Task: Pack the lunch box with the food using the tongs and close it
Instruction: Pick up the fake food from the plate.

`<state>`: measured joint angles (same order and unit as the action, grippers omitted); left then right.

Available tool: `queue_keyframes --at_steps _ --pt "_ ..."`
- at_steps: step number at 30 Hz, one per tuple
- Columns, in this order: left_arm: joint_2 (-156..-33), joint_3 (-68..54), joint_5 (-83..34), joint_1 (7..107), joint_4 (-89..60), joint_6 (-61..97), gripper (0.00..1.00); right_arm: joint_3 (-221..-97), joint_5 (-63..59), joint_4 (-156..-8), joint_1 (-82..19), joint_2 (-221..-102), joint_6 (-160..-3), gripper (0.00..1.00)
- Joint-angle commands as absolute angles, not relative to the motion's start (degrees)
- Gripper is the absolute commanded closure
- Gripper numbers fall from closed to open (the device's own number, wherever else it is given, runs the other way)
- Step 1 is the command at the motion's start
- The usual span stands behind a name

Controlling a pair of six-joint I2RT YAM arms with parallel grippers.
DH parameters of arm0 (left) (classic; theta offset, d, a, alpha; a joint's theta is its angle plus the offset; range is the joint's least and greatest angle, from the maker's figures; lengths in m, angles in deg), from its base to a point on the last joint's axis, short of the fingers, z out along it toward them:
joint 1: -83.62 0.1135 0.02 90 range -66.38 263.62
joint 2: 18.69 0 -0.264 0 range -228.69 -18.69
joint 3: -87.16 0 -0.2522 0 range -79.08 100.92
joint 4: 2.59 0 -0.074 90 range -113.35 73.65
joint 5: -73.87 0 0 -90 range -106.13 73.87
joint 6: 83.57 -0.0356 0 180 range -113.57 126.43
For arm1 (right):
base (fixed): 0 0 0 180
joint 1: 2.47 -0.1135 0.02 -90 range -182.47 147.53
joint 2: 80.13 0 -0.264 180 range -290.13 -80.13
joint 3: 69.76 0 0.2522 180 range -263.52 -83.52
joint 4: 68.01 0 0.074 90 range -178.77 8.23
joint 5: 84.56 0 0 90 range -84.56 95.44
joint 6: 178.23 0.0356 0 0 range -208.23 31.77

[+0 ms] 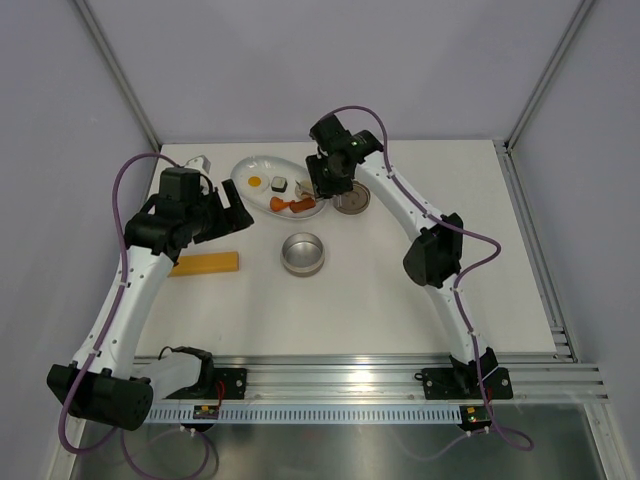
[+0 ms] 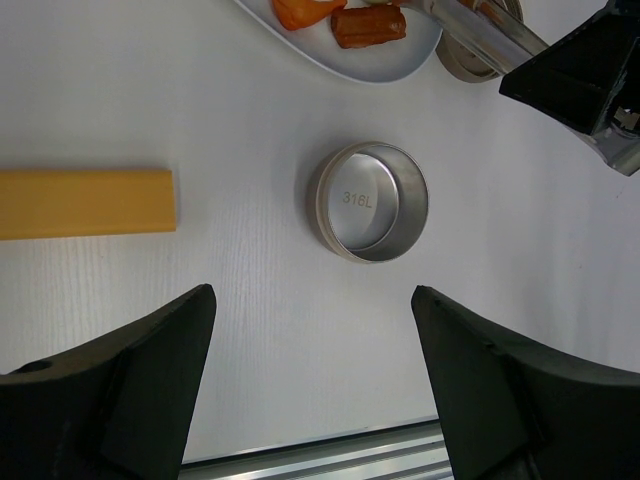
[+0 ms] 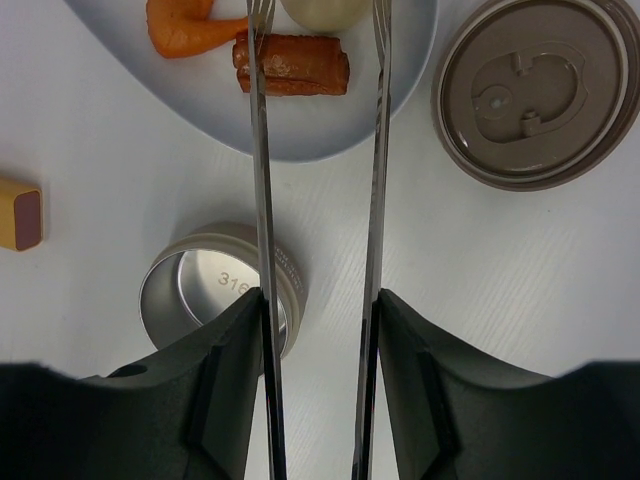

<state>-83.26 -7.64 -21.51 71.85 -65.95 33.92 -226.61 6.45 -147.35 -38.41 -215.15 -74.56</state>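
Observation:
The lunch box (image 1: 302, 254) is an open, empty steel tin (image 2: 368, 202) standing on the table, seen below the plate in the right wrist view (image 3: 190, 295). Its lid (image 3: 540, 90) lies flat to the right of the white plate (image 3: 300, 140). My right gripper (image 3: 320, 300) is part open on the tongs (image 3: 262, 150), whose arms stand apart. The tong tips reach over the plate, one crossing the sausage (image 3: 300, 65), with the beige ball (image 3: 322, 10) between them. An orange chunk (image 3: 185, 28) lies left of the sausage. My left gripper (image 2: 312, 300) hangs open and empty near the tin.
A yellow block (image 1: 204, 264) lies left of the tin. The plate (image 1: 262, 165) also holds a fried egg (image 1: 255, 182) and a sushi roll (image 1: 279, 183). A metal rail runs along the near table edge.

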Motion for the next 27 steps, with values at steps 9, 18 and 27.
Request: queue_keyframes --at_steps 9,18,27 --pt "-81.79 -8.94 -22.02 72.19 -63.81 33.85 0.16 -229.07 8.16 -145.32 -39.65 -217.59 -75.66 0.42" --pt "-81.53 -9.21 -22.37 72.10 -63.72 33.68 0.16 -229.51 9.04 -144.97 -39.82 -218.47 -75.04 0.47" --pt "-81.18 -9.30 -22.10 72.19 -64.07 33.59 0.16 -229.69 8.43 -143.65 -40.00 -214.43 -74.52 0.69"
